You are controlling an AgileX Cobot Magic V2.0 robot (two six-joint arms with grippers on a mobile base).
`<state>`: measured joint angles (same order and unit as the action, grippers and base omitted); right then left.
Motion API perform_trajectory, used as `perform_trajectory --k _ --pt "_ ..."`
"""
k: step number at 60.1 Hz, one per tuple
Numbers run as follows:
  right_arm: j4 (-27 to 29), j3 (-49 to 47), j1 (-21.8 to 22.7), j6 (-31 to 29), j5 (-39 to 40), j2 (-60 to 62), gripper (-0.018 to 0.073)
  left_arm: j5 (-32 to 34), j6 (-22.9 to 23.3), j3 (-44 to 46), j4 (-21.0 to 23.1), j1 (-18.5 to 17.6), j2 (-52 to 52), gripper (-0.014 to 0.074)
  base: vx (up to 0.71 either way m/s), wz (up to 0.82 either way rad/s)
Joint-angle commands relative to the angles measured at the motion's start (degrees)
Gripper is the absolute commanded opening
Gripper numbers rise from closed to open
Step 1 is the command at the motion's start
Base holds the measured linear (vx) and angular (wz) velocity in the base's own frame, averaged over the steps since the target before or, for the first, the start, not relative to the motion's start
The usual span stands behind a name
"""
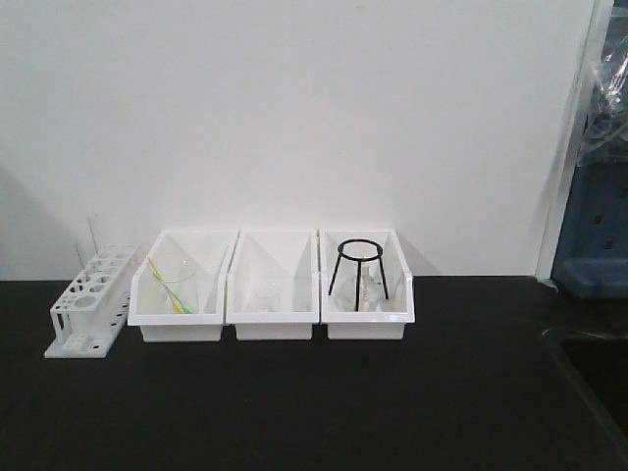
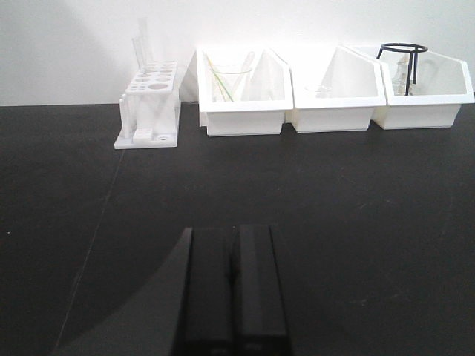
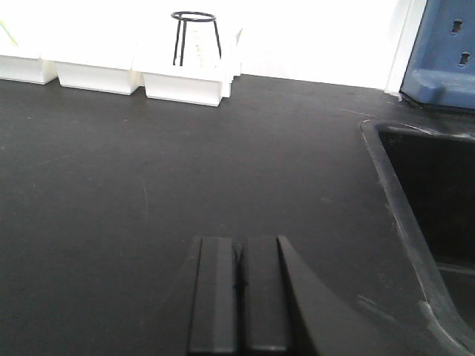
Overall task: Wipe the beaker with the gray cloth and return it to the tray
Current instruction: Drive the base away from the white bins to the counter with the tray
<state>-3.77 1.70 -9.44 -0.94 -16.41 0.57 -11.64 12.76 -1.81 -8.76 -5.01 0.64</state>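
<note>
Evidently at the outset, the left gripper (image 2: 233, 237) is shown with its fingers pressed together and nothing held, low over the black bench top (image 2: 356, 208). The right gripper (image 3: 239, 245) is likewise closed and empty, near a sunken sink (image 3: 438, 193). Further out, against the wall, a small clear beaker (image 1: 267, 294) is seen standing in the middle bin (image 1: 273, 326), flanked by a larger beaker (image 1: 177, 283) with yellow-green rods and a black wire tripod (image 1: 358, 265), each in its own bin. No gray cloth is found in any view. No step is judged begun; next, a claw would have to be opened and brought to the middle bin.
</note>
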Motion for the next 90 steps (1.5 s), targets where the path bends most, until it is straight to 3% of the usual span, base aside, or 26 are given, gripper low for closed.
perform_trajectory --k 1,42,90 --pt "-0.5 0.86 0.14 -0.26 4.59 0.61 -0.0008 4.7 0.38 0.76 0.37 0.07 0.8 -0.0006 -0.02 0.03" --pt "-0.5 0.86 0.14 -0.26 4.59 0.61 -0.0008 4.7 0.38 0.76 0.37 0.07 0.8 -0.0006 -0.21 -0.2" --pt "-0.5 0.86 0.14 -0.26 4.59 0.61 -0.0008 4.7 0.38 0.76 0.37 0.07 0.8 -0.0006 -0.31 -0.67"
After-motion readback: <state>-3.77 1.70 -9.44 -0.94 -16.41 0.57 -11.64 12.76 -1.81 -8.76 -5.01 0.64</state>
